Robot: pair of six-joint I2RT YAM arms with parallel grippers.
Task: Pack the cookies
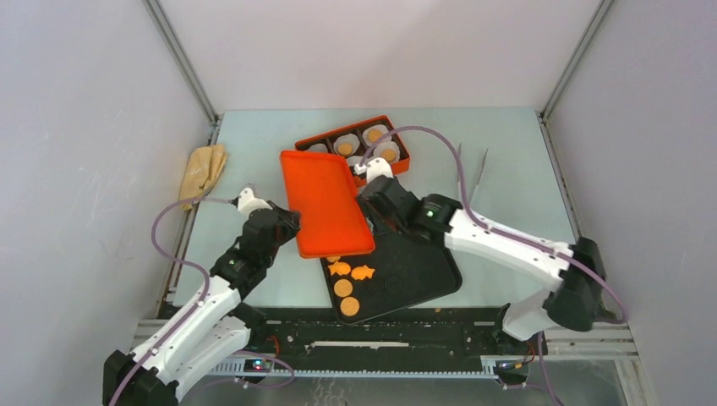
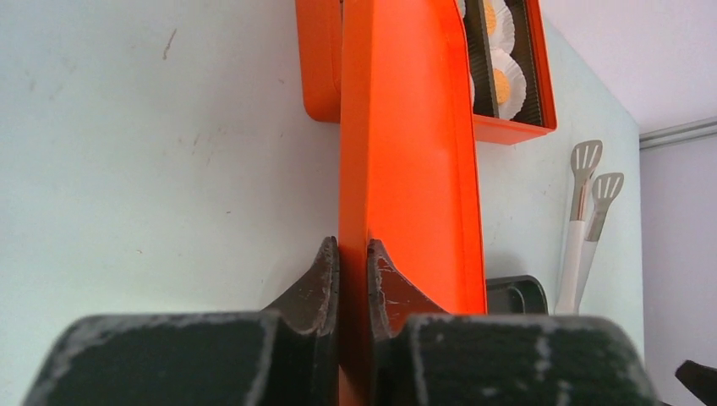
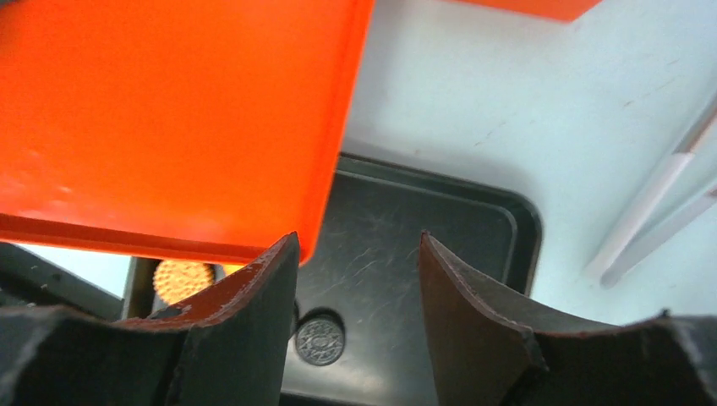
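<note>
– so, where are the cookies (image 1: 343,288) now?
– several lie on the black tray (image 1: 423,271) at the near edge of the tabletop, at its left end: two orange fish-shaped ones side by side, and two round orange ones just nearer. the right wrist view adds a dark round cookie (image 3: 320,338) with an embossed face, also on the tray. more round orange ones sit in white fluted liners (image 2: 510,108) inside the orange box (image 1: 404,161) toward the far edge.
– and the grippers?
– the left gripper (image 2: 353,275) is pinched tight on the rim of the orange lid (image 2: 406,152), which hangs over the tray's far left part. the right gripper (image 3: 359,279) has its jaws well apart with nothing between them; the lid's corner is just beside one finger.
– anything else?
– tongs (image 1: 473,182) lie toward the right edge, and a tan cloth (image 1: 203,169) at the left edge.
</note>
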